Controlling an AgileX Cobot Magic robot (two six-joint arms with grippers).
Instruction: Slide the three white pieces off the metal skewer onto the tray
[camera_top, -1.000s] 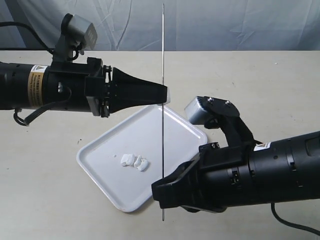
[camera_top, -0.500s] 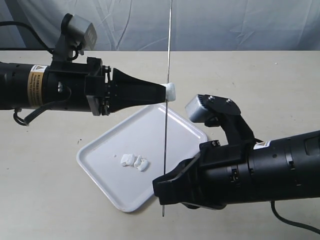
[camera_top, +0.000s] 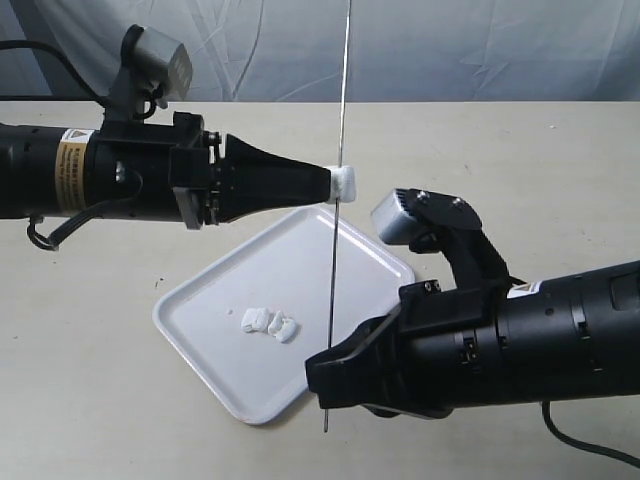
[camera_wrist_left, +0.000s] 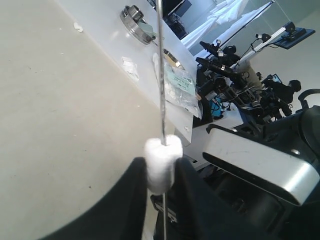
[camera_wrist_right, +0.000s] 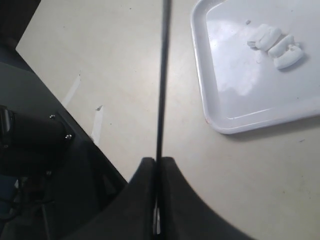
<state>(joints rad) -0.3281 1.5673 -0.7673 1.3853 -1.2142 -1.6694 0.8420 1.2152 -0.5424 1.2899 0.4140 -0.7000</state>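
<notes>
Skewer (camera_top: 334, 270) stands nearly upright between the two arms, its top running out of the exterior view and its lower tip poking out below the right arm's grasp. Held this way beside the tray, anything stripped from the rod would likely drop onto the surface and not the tray.

On the left, the left end effector (camera_top: 330, 186) reaches in level from the side. Its fingers are drawn narrow and pinch one white piece (camera_top: 345, 183) that is threaded on the rod. The left wrist view shows a dark finger pressed against each flank of the soft lump, with the rod passing through its middle. This grip probably serves to hold the piece in place while rod and piece are drawn apart along the rod's length.

Below and between the arms, the tray (camera_top: 290, 265) lies flat on the surface, turned corner-on. The loose pieces (camera_top: 268, 322) lie in a small clump on its near-left part, touching one another; their exact count is hard to read. They are well apart from the rod.

On the right, the right end effector (camera_top: 326, 378) is clamped on the skewer near its lower end, jaws almost together with only the thin rod between them, as the right wrist view confirms. That low grip leaves the rod's upper length bare for the piece to travel.
</notes>
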